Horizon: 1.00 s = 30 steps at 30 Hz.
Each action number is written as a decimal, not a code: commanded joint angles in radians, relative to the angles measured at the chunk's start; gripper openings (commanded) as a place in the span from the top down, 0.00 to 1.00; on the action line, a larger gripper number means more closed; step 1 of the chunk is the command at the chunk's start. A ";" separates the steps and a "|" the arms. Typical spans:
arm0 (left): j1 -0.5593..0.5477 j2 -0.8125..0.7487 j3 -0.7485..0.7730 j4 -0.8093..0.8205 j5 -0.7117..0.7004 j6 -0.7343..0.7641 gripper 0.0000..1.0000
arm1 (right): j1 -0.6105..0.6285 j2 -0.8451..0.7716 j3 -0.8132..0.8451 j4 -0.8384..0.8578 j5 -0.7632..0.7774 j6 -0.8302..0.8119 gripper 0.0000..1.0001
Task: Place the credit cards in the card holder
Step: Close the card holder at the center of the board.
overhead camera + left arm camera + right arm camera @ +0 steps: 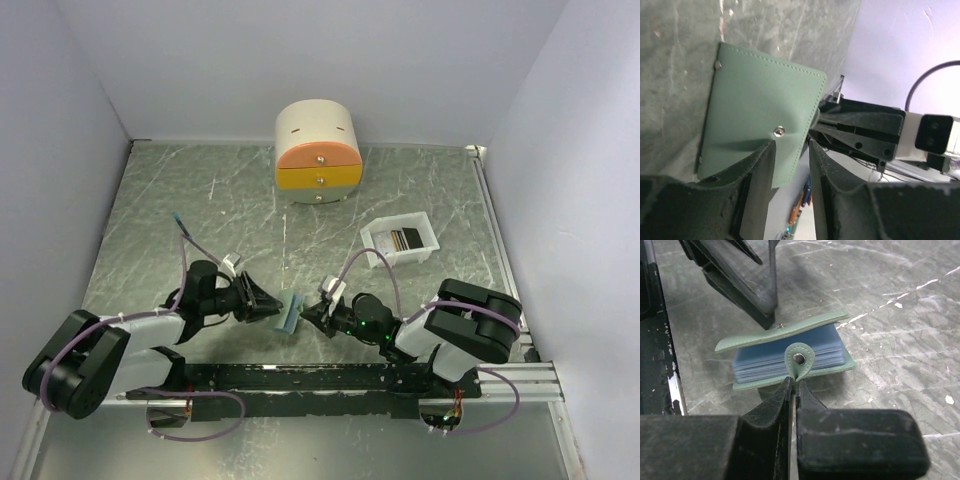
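While the soft grey-green leather folding card holder [780, 332] is held tilted over the marbled grey desk [200, 200] between both arms, right end effector [794, 386] is clamping its snap tab, left end effector [791, 147] is sitting fingers apart at the likely light, floppy cover

Card holder [289, 312]: qty 1. White tray [372, 238]: qty 1. Credit cards [405, 240]: several held in it, exact no. can't be told. Drawer box [318, 130]: qty 1; 3 drawers counted. Left gripper [270, 308], right gripper [310, 313]: 2 total.
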State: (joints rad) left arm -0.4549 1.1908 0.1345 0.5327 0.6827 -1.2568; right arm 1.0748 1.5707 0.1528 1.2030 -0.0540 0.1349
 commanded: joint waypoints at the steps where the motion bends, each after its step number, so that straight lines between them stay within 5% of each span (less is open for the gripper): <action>1: -0.013 0.033 0.067 -0.070 -0.092 0.105 0.57 | 0.004 -0.012 -0.010 0.083 0.001 -0.013 1.00; 17: -0.118 0.150 0.211 -0.330 -0.296 0.257 0.71 | 0.005 -0.037 0.026 -0.035 -0.060 -0.102 0.95; 24: -0.156 0.190 0.240 -0.378 -0.351 0.263 0.73 | 0.005 -0.088 0.094 -0.247 -0.079 -0.105 0.79; 30: -0.169 0.120 0.274 -0.464 -0.395 0.256 0.71 | 0.006 -0.267 0.116 -0.416 -0.031 0.048 0.64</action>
State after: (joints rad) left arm -0.6037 1.3472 0.3798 0.1818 0.3901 -1.0260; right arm 1.0748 1.4246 0.2276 0.8692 -0.1001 0.0738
